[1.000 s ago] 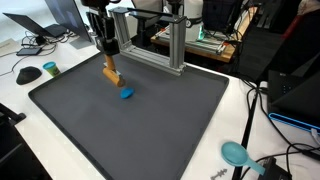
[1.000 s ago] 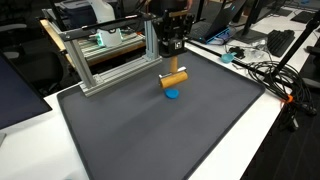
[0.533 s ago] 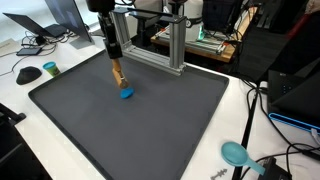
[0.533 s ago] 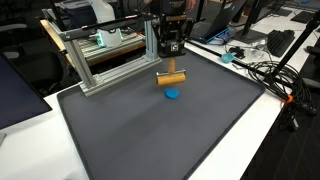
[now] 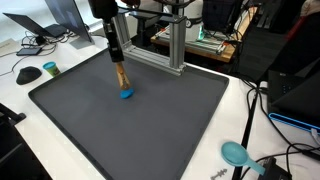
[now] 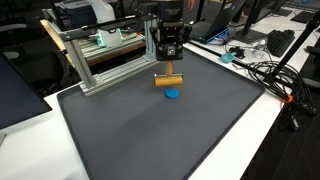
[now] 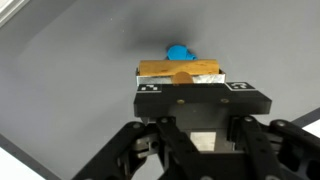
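My gripper (image 5: 117, 62) is shut on an orange wooden roller (image 5: 120, 77) and holds it above the dark grey mat (image 5: 150, 130). The roller also shows in an exterior view (image 6: 169, 81) and in the wrist view (image 7: 178, 69), just beyond the gripper body. A small blue object (image 5: 126, 95) lies on the mat right under the roller; it shows in an exterior view (image 6: 173, 95) and in the wrist view (image 7: 180, 51). The fingertips are hidden by the gripper body in the wrist view.
An aluminium frame (image 6: 95, 55) stands at the back of the mat. A teal scoop (image 5: 235, 153), cables (image 6: 265, 70), a laptop (image 5: 45, 25) and a black mouse (image 5: 28, 74) lie on the white table around the mat.
The gripper has turned the orange roller and shifted it slightly over the blue object; the roller looks narrower in one exterior view. The blue object has not moved.
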